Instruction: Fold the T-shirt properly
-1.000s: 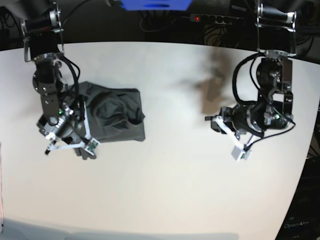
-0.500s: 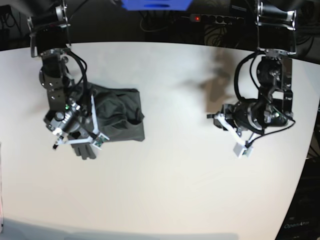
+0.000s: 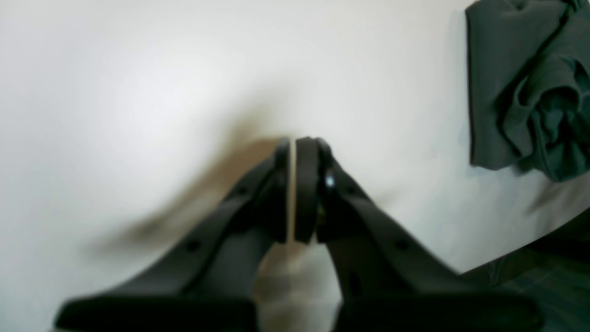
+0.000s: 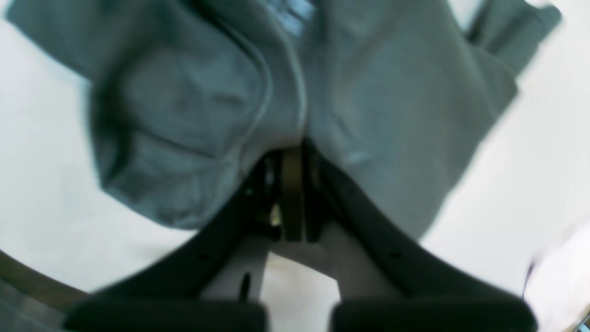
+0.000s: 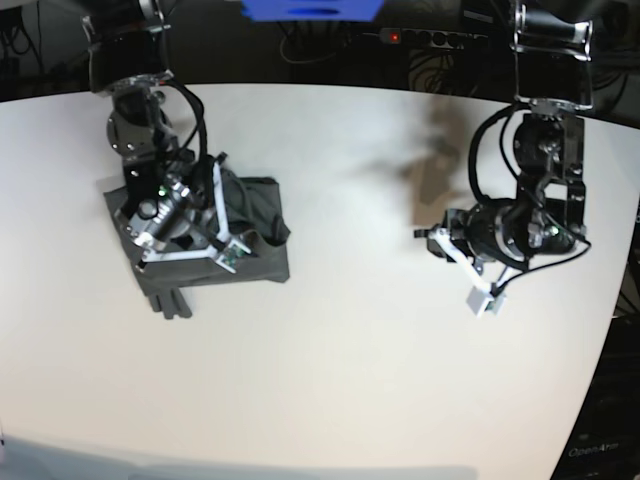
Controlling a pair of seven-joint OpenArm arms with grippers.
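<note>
The T-shirt (image 5: 235,235) is lying bunched on the counter (image 5: 350,340), directly beneath the right pincer (image 4: 295,152), which is hanging over it, nipped narrow; whether it is pinching cloth, I cannot tell. The left pincer (image 3: 295,184) is hovering well apart, pressed together and empty.

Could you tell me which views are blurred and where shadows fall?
Left wrist view: left gripper soft, dark smeared shadow on the table. Right wrist view: right gripper and T-shirt motion-blurred. Base view: sharp but fisheye-curved, with a grey shadow beside the left arm.
</note>
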